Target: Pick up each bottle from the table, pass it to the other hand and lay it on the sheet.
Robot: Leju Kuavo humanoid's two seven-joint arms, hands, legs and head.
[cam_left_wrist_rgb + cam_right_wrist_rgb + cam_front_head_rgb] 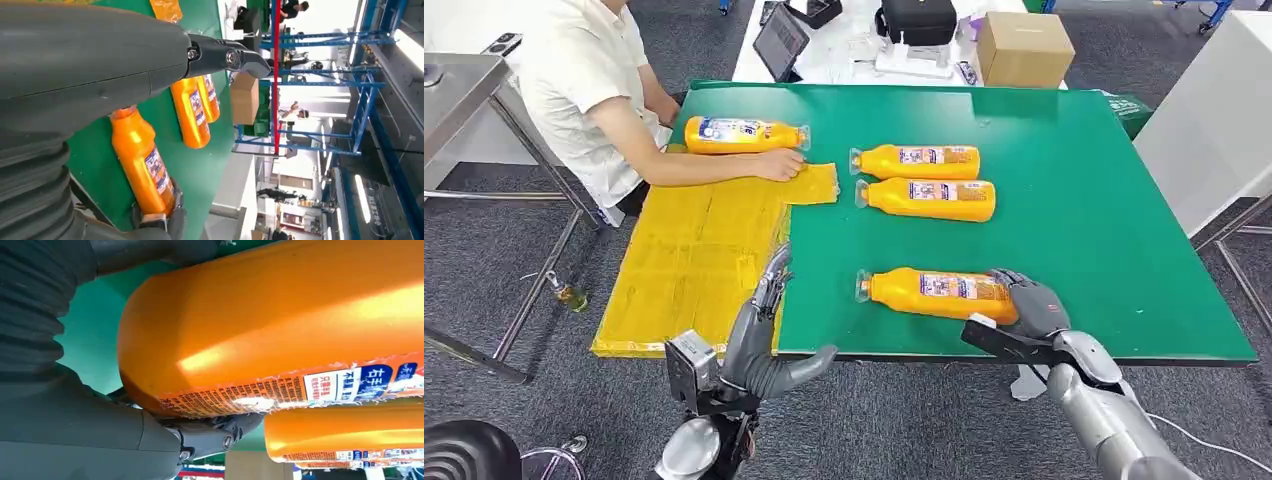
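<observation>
Green table (1064, 250): right hand (1029, 305) grips nearest bottle (934, 293), base hidden; left hand (764, 340) spread, empty.

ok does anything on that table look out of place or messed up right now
Mildly. The yellow sheet hangs over the table's near edge and looks wrinkled, and a person's hand rests on its far corner. The four bottles lie intact, with no spill visible.

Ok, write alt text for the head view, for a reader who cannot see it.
The right robot hand wraps the base of the nearest orange bottle, lying on a green table; the left robot hand hovers open by a yellow sheet. Two more bottles lie beyond, and a seated person rests a hand by a fourth bottle.
</observation>
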